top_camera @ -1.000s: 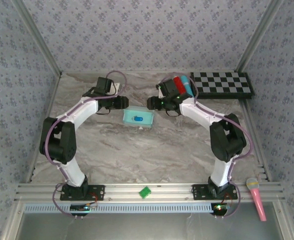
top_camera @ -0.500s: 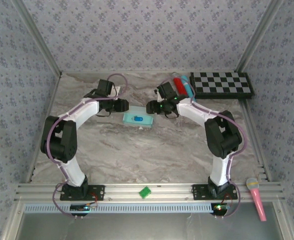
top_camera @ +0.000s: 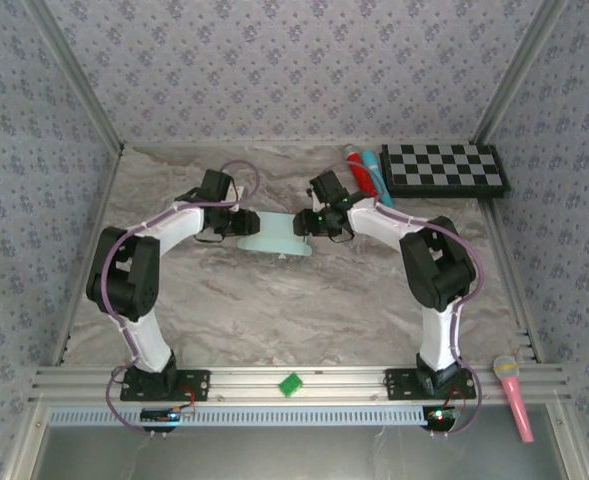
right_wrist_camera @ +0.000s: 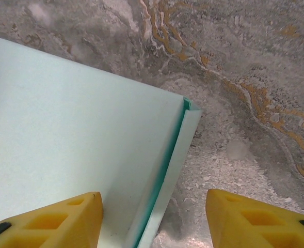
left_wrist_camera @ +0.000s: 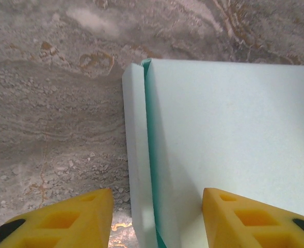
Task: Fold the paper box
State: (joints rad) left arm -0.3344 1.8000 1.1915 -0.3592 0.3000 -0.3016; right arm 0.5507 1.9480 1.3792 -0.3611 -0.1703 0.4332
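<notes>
The paper box is a small pale aqua box in the middle of the marble table, its top panel lying over the opening. My left gripper is at its left end and my right gripper at its right end. In the left wrist view the open gripper straddles the box's side wall; one yellow finger lies over the top panel. In the right wrist view the open gripper straddles the other side wall, next to the top panel.
A black-and-white checkerboard lies at the back right, with a red object and a blue object beside it. A pink microphone rests at the front right and a green piece sits on the front rail.
The box was open, with a blue thing inside in sight; now the top panel covers it. Both grippers have moved in toward the box's ends.
</notes>
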